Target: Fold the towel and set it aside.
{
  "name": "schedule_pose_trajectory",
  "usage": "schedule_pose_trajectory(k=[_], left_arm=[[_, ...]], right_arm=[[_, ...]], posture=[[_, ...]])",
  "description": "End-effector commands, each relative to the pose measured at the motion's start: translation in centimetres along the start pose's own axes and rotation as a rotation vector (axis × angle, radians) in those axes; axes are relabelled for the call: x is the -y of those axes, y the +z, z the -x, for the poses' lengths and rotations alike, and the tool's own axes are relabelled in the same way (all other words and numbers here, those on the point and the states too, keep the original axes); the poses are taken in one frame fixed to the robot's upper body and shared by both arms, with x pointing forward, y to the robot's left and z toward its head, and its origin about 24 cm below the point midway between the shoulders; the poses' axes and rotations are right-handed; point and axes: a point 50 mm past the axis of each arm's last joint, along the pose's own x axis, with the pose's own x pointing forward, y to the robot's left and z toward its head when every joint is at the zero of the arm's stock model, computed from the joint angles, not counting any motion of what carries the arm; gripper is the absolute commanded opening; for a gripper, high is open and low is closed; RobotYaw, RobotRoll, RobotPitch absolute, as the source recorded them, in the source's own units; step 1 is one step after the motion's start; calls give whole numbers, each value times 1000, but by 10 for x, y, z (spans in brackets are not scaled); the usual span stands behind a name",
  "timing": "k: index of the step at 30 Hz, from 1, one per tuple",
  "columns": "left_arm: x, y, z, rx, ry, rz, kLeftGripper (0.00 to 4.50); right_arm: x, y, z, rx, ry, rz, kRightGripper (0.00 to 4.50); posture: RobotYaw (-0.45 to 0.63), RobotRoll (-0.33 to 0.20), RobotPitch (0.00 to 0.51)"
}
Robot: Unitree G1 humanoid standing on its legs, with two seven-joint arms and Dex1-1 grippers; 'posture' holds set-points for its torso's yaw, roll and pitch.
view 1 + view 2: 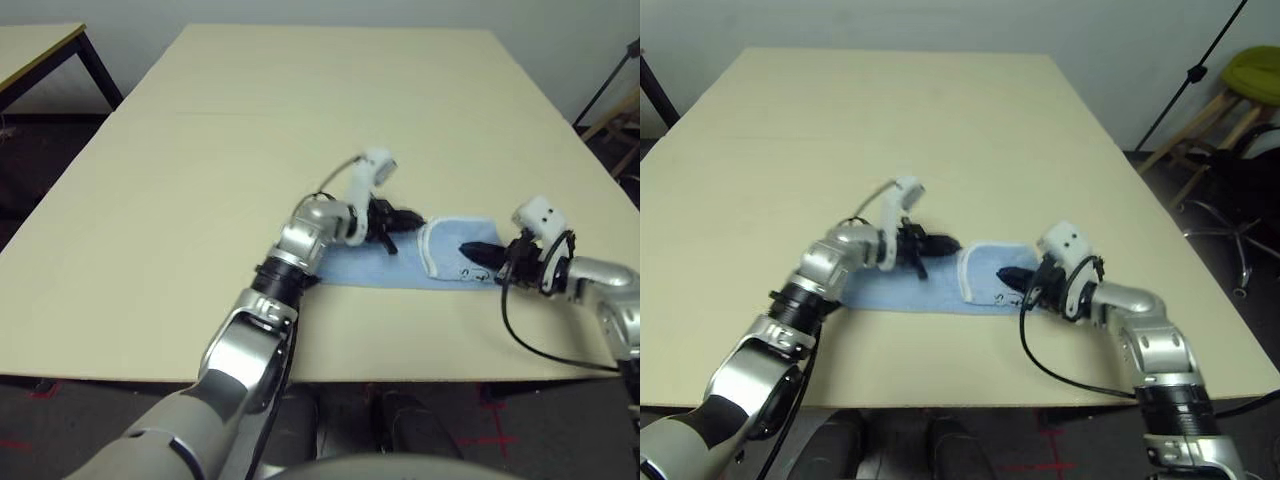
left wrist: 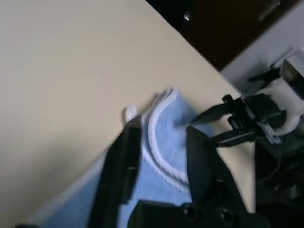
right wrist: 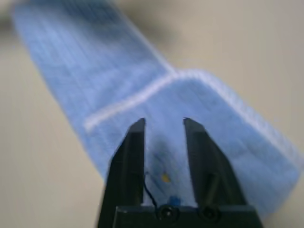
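Left eye view hides part of the towel (image 1: 400, 262): the left arm's silver wrist covers its near-left end. It lies flat near the front edge of the table (image 1: 250, 120), its right end folded over with the white edging curving across. The left gripper (image 1: 408, 217) reaches in level over the fold, fingers apart, holding nothing. The right gripper (image 3: 164, 126) points across from the right, its fingers parted just above the folded flap, empty.
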Motion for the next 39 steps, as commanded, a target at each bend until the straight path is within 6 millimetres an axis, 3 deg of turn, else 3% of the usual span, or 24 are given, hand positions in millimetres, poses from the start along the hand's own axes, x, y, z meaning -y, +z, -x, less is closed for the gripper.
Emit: schedule_pose_trajectory(k=[1, 5, 6, 14, 24, 39], left_arm=[[4, -5, 42, -60, 77, 125, 3014], [6, -15, 85, -100, 136, 301, 4417], [5, -19, 91, -103, 140, 326, 4500], [15, -48, 108, -100, 131, 436, 4500], [34, -76, 112, -230, 87, 539, 4500], [15, -104, 82, -261, 334, 728, 4500]], right_arm=[[-1, 20, 7, 97, 122, 91, 2676], [8, 31, 12, 100, 143, 180, 4181], [9, 32, 13, 99, 153, 199, 4460], [10, 44, 36, 114, 265, 279, 4460], [8, 35, 60, 70, 247, 255, 4460], [9, 38, 62, 89, 203, 270, 4460]], posture=[[151, 0, 141], [170, 0, 141], [174, 0, 142], [159, 0, 159], [139, 0, 173], [114, 0, 181]])
